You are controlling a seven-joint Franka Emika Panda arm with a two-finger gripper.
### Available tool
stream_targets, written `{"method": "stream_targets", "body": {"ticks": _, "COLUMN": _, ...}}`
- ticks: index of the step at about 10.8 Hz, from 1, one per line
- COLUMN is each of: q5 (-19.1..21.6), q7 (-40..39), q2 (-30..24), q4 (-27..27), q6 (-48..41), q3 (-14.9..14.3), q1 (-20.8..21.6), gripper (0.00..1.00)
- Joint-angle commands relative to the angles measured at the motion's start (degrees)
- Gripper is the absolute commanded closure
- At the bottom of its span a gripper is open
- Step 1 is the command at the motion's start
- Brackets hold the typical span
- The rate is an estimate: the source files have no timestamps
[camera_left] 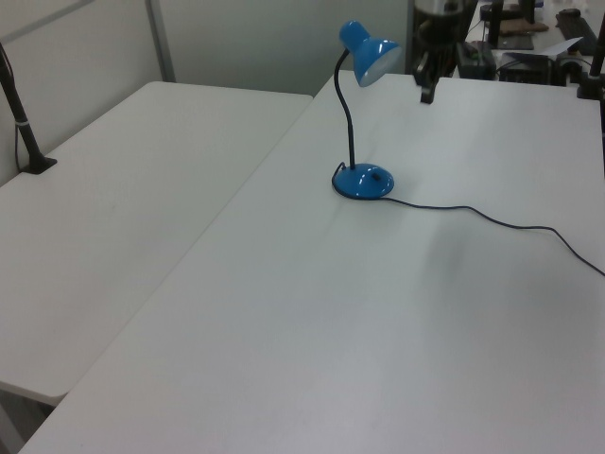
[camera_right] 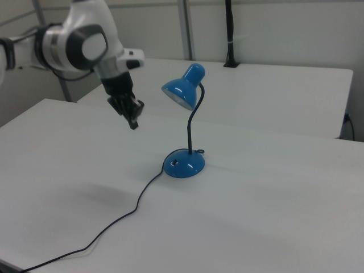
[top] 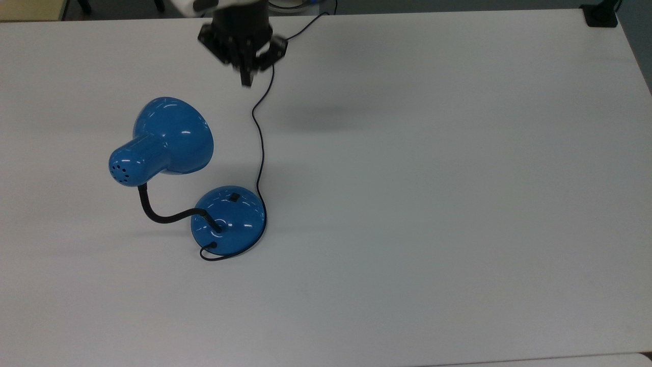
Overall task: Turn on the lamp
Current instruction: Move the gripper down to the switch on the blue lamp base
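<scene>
The lamp stands on the white table, with its glossy blue shade on a black gooseneck above a round blue base. A small black switch sits on the base. The lamp's thin black cord runs toward the top view's upper edge. My gripper hangs shut with nothing in it above the cord, well apart from the lamp. In the left view the gripper is right of the shade. In the right view the gripper is left of the shade and higher than the base.
A black clamp sits at the table's far right corner in the top view. A second white table adjoins on the left view's left, with a black post on it. The cord trails across the table toward its edge.
</scene>
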Motion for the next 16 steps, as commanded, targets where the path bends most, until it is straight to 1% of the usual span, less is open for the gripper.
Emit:
{"method": "stream_targets", "body": {"ticks": 1, "q5": -2.8, "q7": 3.1, "q2": -0.4, "q4": -9.7, "q6": 13.6, "q3": -0.2, "q1": -0.6, "gripper": 1.00}}
{"method": "stream_targets", "body": {"ticks": 3, "q5": -4.9, "q7": 3.2, "q2": 0.0, "q4": -14.4, "q6": 21.5, "q3": -0.2, "q1": -1.6, "gripper": 1.00}}
{"method": "stream_targets", "body": {"ticks": 5, "q5": -6.4, "q7": 5.3, "q2": 3.6, "q4": -15.3, "q6": 27.7, "q3": -0.2, "q1": -2.5, "gripper": 1.00}}
{"method": "stream_targets", "body": {"ticks": 6, "q5": -10.4, "q7": 7.5, "q2": 5.7, "q4": -15.3, "q6": 30.3, "q3": -0.2, "q1": -2.7, "gripper": 1.00}}
{"method": "stream_targets", "body": {"ticks": 8, "q5": -15.8, "q7": 13.2, "q2": 9.4, "q4": -15.1, "q6": 35.8, "q3": -0.2, "q1": -3.4, "gripper": 1.00}}
{"method": "stream_targets", "body": {"ticks": 9, "q5": -16.7, "q7": 13.9, "q2": 10.6, "q4": -15.0, "q6": 37.9, "q3": -0.2, "q1": -3.4, "gripper": 1.00}}
{"method": "stream_targets", "body": {"ticks": 12, "q5": -16.8, "q7": 14.0, "q2": 13.3, "q4": -14.4, "q6": 45.0, "q3": -0.2, "q1": -4.7, "gripper": 1.00}}
{"method": "stream_targets", "body": {"ticks": 16, "q5": -17.3, "q7": 15.6, "q2": 15.5, "q4": -12.4, "q6": 46.7, "q3": -0.2, "q1": -4.3, "gripper": 1.00}}
